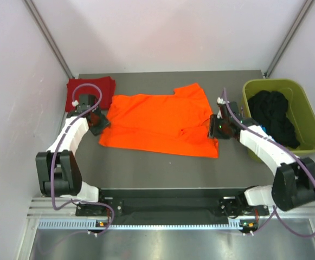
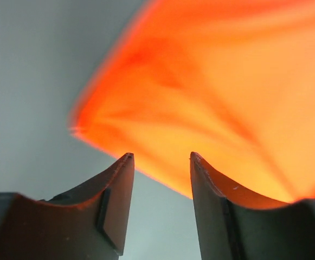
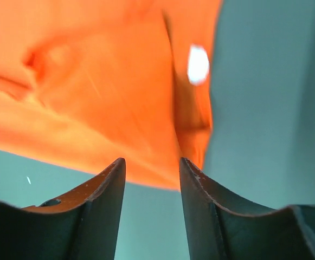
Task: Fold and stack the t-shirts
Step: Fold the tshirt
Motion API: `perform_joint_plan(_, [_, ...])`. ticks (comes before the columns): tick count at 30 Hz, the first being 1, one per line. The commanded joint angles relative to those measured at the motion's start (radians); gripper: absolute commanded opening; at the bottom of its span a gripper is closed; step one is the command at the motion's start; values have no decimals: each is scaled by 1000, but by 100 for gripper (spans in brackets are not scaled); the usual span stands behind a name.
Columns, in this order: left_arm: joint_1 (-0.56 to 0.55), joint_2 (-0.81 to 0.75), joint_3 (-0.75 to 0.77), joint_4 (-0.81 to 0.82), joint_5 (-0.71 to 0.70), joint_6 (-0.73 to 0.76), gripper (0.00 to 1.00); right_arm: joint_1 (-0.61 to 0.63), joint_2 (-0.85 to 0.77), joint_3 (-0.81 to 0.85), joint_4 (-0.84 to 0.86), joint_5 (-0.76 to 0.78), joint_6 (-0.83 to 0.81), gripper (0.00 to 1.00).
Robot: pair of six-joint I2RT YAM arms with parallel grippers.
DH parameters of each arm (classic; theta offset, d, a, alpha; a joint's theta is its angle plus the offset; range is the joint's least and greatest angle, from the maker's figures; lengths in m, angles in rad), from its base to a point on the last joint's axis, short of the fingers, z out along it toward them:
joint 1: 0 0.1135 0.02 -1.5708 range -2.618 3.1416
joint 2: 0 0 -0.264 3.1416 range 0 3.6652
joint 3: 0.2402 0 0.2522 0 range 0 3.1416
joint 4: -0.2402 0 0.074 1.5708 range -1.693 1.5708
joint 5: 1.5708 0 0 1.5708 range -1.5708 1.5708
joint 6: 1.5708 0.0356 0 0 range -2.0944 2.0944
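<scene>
The dark red t-shirt point(image 1: 90, 89) lies folded at the far left; just nearer, the left gripper point(image 2: 160, 154) stands spread and empty at the left edge of the orange t-shirt point(image 1: 160, 123), flat mid-table. The right gripper point(image 3: 152, 160), likewise parted on nothing, sits at its right edge. The orange looks mid-fold: next, I judge, both should pinch an edge for another fold, then stack.

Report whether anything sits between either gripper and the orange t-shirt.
Nothing visible does. The left gripper and the right gripper each face an edge of the orange t-shirt at close range. Both have their jaws apart and empty, with no other object in between.
</scene>
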Motion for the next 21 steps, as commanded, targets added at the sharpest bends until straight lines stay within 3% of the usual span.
perform_joint_plan(1, [-93, -65, 90, 139, 234, 33, 51, -9, 103, 108, 41, -34, -112, 43])
perform_joint_plan(3, [-229, -33, 130, 198, 304, 79, 52, -10, 166, 150, 68, -45, -161, 40])
perform_joint_plan(10, [-451, 153, 189, 396, 414, 88, 52, -30, 309, 257, 136, -80, -241, 40])
perform_joint_plan(21, [-586, 412, 290, 530, 501, 128, 53, -116, 490, 328, 181, -278, -309, 38])
